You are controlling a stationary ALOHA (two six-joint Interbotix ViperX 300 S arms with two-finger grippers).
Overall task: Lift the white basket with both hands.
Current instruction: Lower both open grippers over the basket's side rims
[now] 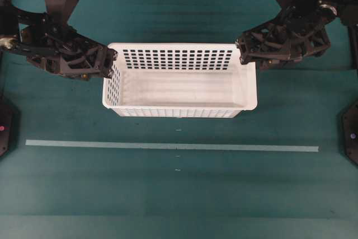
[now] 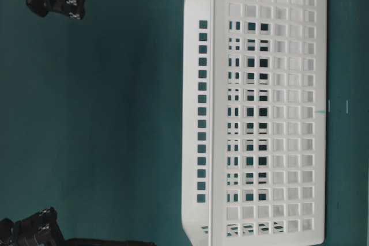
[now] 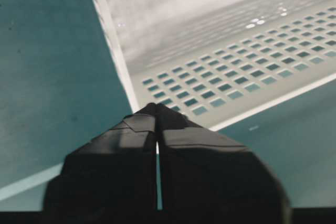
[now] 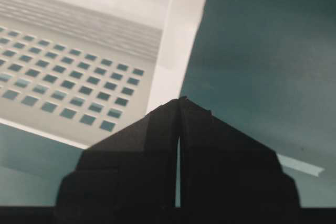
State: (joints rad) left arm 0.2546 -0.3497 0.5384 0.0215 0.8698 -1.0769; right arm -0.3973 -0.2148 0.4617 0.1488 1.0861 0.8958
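Basket rim is free at both ends: left pincer [image 1: 110,62] and right pincer [image 1: 244,51] are each nearly shut on nothing above the white basket [image 1: 179,90], which sits near the tabletop's [image 1: 168,194] far edge. Thin corner grips could slip; uneven lifting would tilt it.

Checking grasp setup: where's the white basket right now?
Overhead view: white basket sits centre, beyond the pale tape line, between left end effector and right end effector.

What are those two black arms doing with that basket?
Two robot arms are hovering at a white basket, empty, on a green table. The left gripper is near the rim at one short end and the right gripper at the other. The basket has not left the table.
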